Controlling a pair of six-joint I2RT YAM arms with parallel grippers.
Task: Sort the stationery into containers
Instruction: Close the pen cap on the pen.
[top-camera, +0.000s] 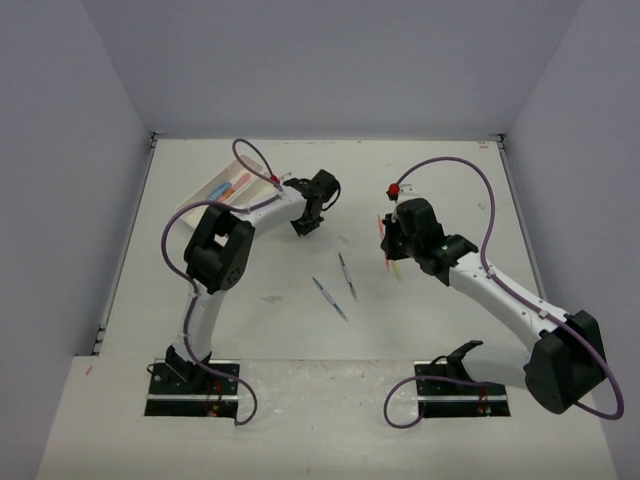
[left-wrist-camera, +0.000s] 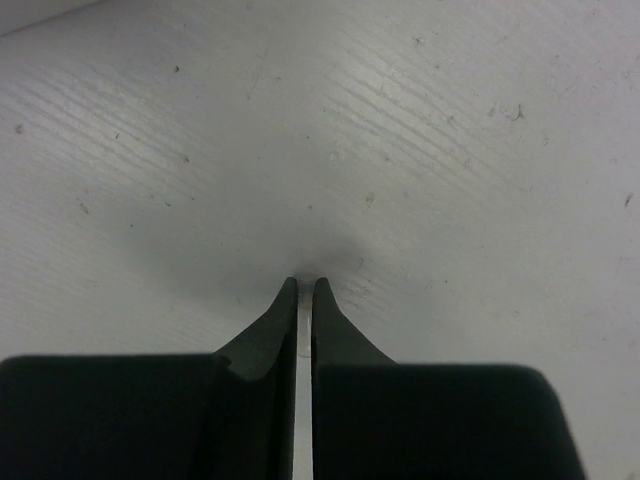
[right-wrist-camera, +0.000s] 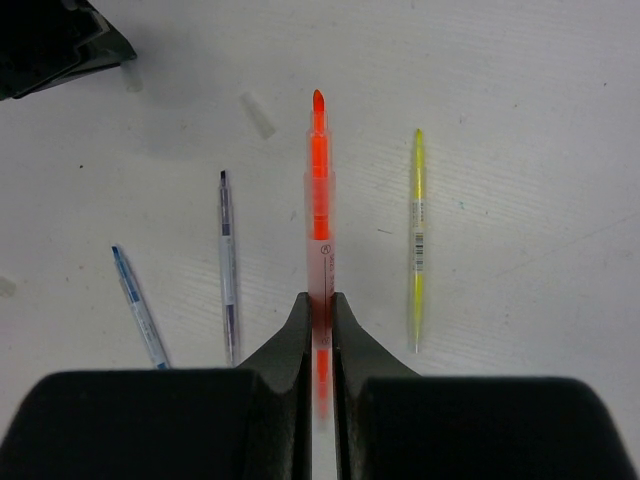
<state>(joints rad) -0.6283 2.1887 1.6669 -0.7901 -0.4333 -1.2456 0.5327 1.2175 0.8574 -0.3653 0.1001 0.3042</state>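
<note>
Scuffed white tabletop (top-camera: 250, 330), boxed in by pale grey walls (top-camera: 60, 150).

Closest to the arm bases, flat and loose at mid-table: nearer pen (top-camera: 328, 297) and farther pen (top-camera: 347, 276), thin and blue-grey, side by side but apart, neither touched by any finger.

Just beyond, to the right: right gripper (right-wrist-camera: 320, 300), fingers pressed onto an orange marker (right-wrist-camera: 318, 190). Marker pinched along its length, tip pointing straight ahead, apparently raised off the surface. On the table beside it, apart from the fingers: yellow marker (right-wrist-camera: 417, 240), unheld.

Further in, near the centre: left gripper (left-wrist-camera: 305, 285), fingers pressed together with a small, thin, clear piece between them. Piece pinched. Tips low over bare table.

Farthest back, at the far left: white tray (top-camera: 225, 175), partly hidden behind the left arm, already carrying a pink item (top-camera: 241, 180) and a blue item (top-camera: 222, 190). Cannot tell whether a second tray sits alongside.

Step in hand, by judgement: carrying the orange marker to a container, with two pens and the yellow marker not yet sorted.

Next move, probably: swing the right arm across toward the far left, keep clear of the left arm standing between, turn the marker in line with the tray's long side, lower, then spread the fingers.
</note>
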